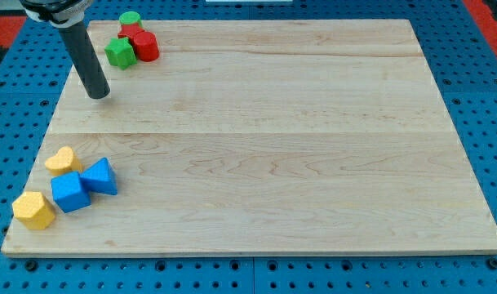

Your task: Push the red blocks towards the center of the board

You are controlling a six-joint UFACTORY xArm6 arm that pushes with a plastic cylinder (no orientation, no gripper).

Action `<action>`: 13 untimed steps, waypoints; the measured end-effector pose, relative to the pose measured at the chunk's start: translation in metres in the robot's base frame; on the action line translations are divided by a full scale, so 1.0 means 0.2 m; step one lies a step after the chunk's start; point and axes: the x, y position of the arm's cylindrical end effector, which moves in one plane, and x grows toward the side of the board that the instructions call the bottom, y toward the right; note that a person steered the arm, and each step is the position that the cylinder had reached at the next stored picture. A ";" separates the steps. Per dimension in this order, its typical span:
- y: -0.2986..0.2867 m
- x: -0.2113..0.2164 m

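My tip [99, 95] is set on the wooden board [272, 139], bare and touching nothing. The red blocks [142, 44] are seen up-right of it, bunched with two green blocks [119, 52].

No readable txt, labels or nos. anywhere in view.
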 end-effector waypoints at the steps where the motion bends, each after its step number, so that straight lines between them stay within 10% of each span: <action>1: 0.00 0.00; 6: -0.22 0.09; 10: -0.12 -0.80; 13: 0.51 -0.32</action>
